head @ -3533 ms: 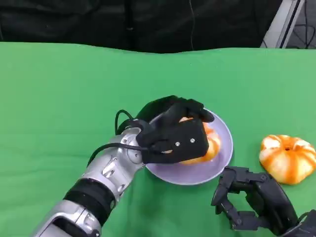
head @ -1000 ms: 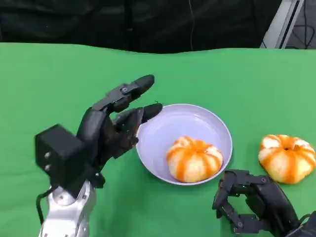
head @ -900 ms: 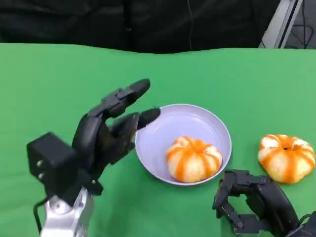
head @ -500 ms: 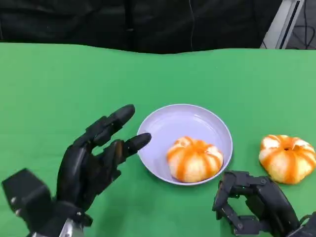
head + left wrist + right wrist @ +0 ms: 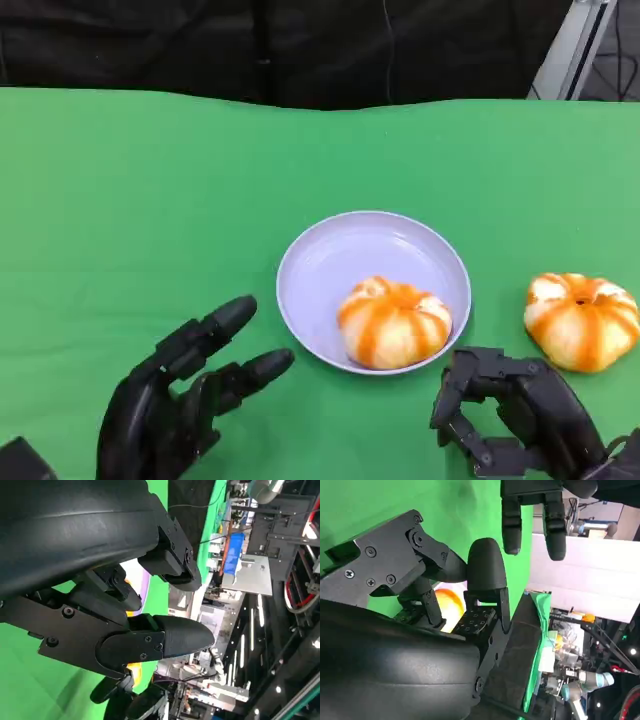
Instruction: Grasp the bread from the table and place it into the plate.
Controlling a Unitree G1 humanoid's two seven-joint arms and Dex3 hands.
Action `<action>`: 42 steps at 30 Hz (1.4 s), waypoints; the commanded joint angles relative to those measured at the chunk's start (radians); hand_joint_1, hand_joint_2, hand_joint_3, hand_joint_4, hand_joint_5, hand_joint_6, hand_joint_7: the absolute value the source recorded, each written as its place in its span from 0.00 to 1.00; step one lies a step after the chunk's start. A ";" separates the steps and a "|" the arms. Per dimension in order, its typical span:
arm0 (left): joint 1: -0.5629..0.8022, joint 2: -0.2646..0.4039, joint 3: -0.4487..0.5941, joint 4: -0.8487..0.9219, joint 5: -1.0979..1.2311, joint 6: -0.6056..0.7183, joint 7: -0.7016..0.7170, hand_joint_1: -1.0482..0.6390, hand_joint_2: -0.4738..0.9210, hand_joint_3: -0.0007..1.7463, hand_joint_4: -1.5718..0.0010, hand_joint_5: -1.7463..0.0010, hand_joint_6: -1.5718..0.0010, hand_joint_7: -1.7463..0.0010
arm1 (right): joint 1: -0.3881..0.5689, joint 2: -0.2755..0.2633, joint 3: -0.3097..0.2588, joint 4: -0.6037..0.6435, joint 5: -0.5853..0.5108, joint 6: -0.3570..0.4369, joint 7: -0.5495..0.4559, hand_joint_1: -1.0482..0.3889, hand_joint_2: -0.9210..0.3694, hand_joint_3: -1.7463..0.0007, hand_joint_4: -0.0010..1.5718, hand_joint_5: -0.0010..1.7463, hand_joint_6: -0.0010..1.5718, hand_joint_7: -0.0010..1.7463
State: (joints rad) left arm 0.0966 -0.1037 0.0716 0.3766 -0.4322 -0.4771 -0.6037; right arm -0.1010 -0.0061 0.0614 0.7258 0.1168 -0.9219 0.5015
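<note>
Two breads: one (image 5: pixel 394 322) in plate (image 5: pixel 320 262), other (image 5: pixel 582 320) on table (image 5: pixel 120 200).

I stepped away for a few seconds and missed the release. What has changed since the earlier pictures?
The left hand let go of the bread, leaving it in the plate, then drew back toward the robot with fingers spread, holding nothing. The second bread on the table, the plate and the curled right hand stayed put.

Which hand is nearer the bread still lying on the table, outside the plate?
The right hand. It sits just below and left of that bread in the head view. The left hand is far off, across the plate.
</note>
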 commanded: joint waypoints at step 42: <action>-0.055 0.010 -0.034 0.227 0.230 -0.325 0.068 0.59 0.77 0.62 0.42 0.16 0.38 0.32 | 0.033 -0.017 -0.006 -0.045 0.010 0.007 -0.001 0.65 0.29 0.38 0.51 0.93 0.53 0.75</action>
State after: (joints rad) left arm 0.0490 -0.1052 0.0442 0.5854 -0.2091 -0.7611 -0.5392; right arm -0.0802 -0.0083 0.0595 0.6923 0.1199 -0.9089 0.5030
